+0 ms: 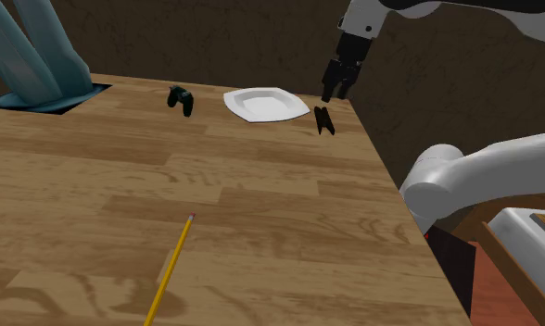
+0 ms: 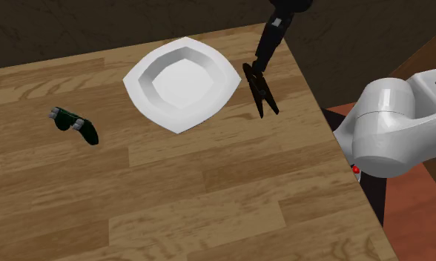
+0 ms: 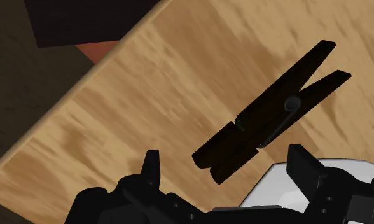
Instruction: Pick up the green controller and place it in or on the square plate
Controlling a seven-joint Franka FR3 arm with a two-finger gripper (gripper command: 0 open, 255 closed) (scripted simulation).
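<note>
The dark green controller [image 1: 180,99] [image 2: 76,124] lies on the wooden table, off to the side of the white square plate [image 1: 238,100] [image 2: 139,81]. On the plate's other side, near the table's corner, my black gripper [image 1: 335,93] [image 2: 259,63] hangs open and empty. It is above a black clothespin [image 1: 323,121] [image 2: 261,90]. In the wrist view the gripper [image 3: 227,164] has its fingers [image 3: 151,168] spread apart over the clothespin [image 3: 268,114], with a corner of the plate [image 3: 271,184] beside them. The controller is far from the gripper, beyond the plate.
A yellow pencil [image 1: 171,269] lies near the front of the table in the shoulder view. A teal shape [image 1: 30,56] rises at the back on the shoulder view's left. The table edge [image 1: 391,185] runs close by the clothespin, with the white arm [image 2: 394,126] beyond it.
</note>
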